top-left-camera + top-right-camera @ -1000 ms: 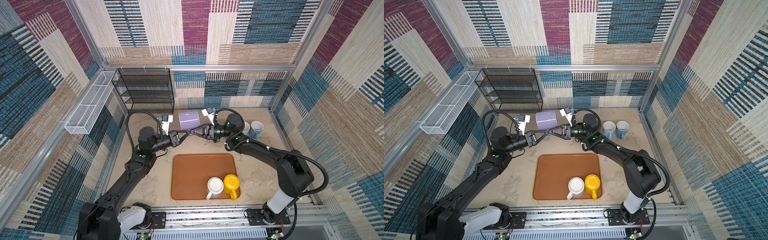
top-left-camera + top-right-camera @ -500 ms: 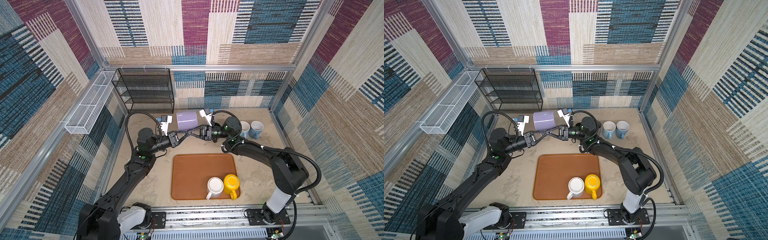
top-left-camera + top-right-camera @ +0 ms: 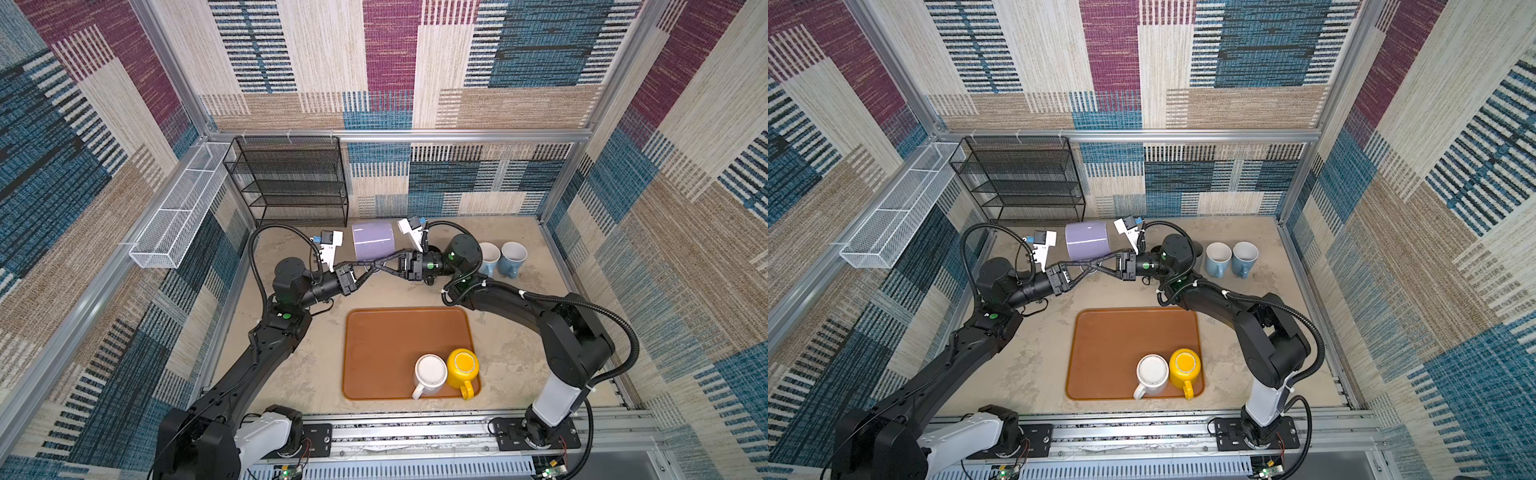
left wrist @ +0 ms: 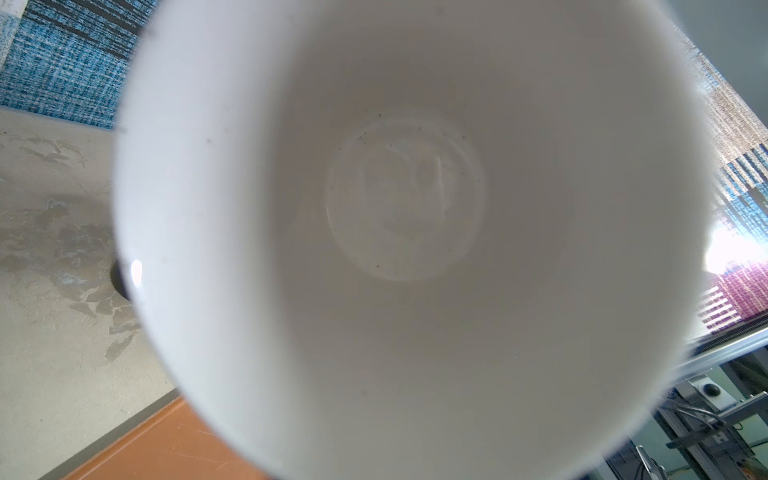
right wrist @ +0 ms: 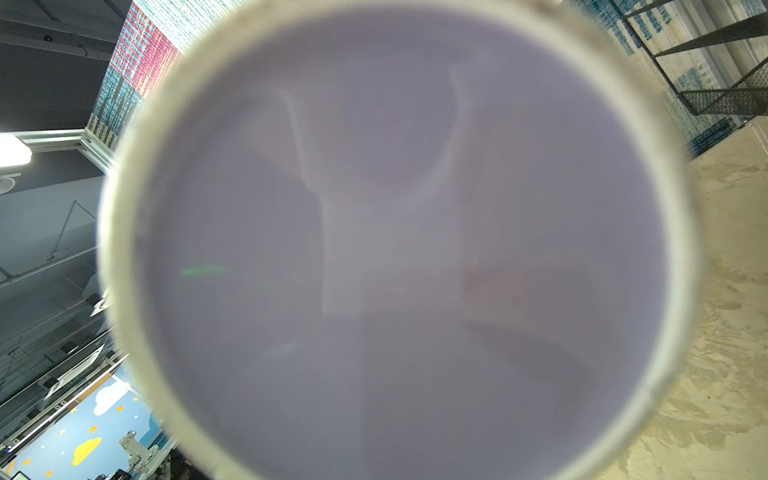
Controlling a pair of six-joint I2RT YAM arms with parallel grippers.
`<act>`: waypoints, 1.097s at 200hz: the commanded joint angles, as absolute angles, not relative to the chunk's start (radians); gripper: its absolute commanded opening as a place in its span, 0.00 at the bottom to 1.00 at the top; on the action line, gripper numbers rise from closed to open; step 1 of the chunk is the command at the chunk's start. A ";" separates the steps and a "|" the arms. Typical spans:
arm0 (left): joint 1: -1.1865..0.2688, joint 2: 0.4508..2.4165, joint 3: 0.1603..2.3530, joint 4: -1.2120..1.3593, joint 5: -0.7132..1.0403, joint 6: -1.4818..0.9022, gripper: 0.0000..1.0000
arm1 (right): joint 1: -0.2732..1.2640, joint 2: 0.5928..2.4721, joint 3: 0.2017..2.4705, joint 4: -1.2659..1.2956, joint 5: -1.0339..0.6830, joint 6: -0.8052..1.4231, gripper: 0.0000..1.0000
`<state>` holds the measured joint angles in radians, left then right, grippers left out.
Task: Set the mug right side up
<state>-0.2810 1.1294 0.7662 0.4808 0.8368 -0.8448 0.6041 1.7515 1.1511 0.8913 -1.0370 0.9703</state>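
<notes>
We see the mug (image 3: 372, 245) lying sideways, raised, at upper centre. The right gripper (image 3: 380, 263) pinches it from the right. The left gripper (image 3: 371, 268) meets it there; we cannot tell its grip.

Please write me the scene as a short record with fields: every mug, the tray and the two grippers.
purple mug: in the air, on its side, mouth toward the left arm
right gripper: jaws shut, holding purple mug
left gripper: tip meets the right one at the mug; grip unclear
tray: carries white mug and yellow mug, side by side, both upside down
blue mugs: two, upright, back right
</notes>
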 commanded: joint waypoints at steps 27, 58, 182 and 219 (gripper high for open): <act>-0.282 1.123 0.777 0.575 0.836 -0.821 0.00 | 0.590 1.732 1.141 0.860 -1.108 0.961 0.37; -0.282 1.122 0.779 0.555 0.833 -0.810 0.00 | 0.576 1.715 1.137 0.832 -1.107 0.940 0.46; -0.284 1.127 0.865 0.236 0.763 -0.652 0.00 | 0.442 1.581 1.145 0.324 -0.965 0.612 0.57; -0.315 1.146 0.896 0.120 0.698 -0.587 0.00 | 0.409 1.546 1.136 0.258 -0.916 0.585 0.57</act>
<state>-0.2966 1.1374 0.8658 0.1646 0.7383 -0.6811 0.4259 1.5692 1.1389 0.3305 -0.9668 0.6346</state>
